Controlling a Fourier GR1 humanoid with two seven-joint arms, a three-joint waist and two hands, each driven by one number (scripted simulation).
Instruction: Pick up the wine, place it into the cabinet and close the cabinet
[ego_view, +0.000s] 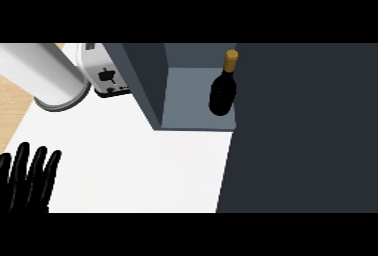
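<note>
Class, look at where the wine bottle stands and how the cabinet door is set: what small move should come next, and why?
Probably swing the cabinet door shut. The wine bottle already stands upright inside the cabinet, and the door is open. The left hand rests open at the lower left; the right hand is out of view.

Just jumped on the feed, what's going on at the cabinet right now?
The wine bottle stands upright inside the open cabinet, with no hand on it. The big dark panel filling the right of the view looks like the cabinet's door, not yet shut. The left hand rests open at the lower left, fingers up; the right hand is out of sight. A toaster and a white cylinder sit on the counter to the cabinet's left. Closing the door seems to be what remains.
</note>
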